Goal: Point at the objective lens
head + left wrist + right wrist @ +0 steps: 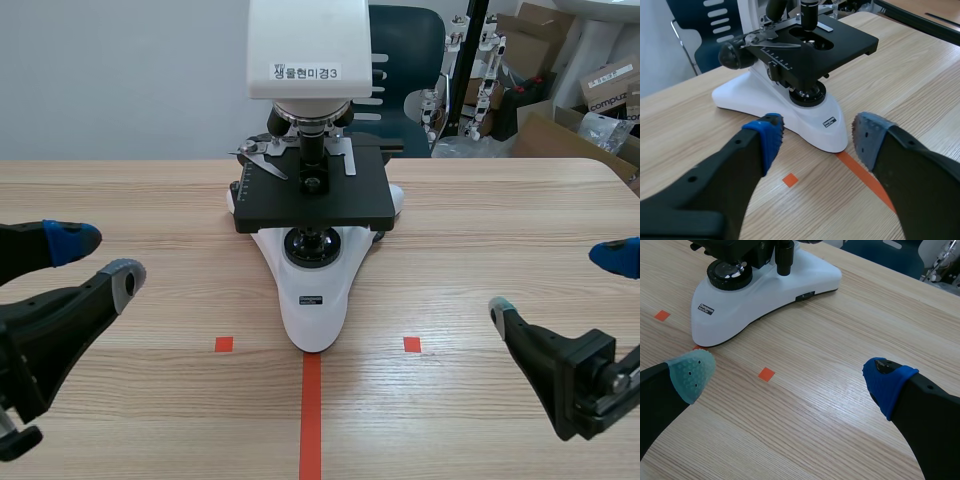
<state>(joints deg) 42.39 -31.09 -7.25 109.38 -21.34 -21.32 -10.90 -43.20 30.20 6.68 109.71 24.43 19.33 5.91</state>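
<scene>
A white and black microscope [312, 190] stands at the table's middle. Its black objective lens [311, 150] hangs under the white head, just above the black stage [312, 196]. The left wrist view shows the lens tip [809, 14] over the stage hole. My left gripper [97, 256] moves low at the table's left side, partly closed, well short of the microscope; ahead of it lies the white base [820, 125]. My right gripper [560, 285] is open at the right side, with the base [760, 290] ahead and to one side of it. Neither gripper touches anything.
A dark blue chair [408, 45] stands behind the table. Cardboard boxes [570, 110] and clutter fill the back right. Bare wood lies between each gripper and the microscope.
</scene>
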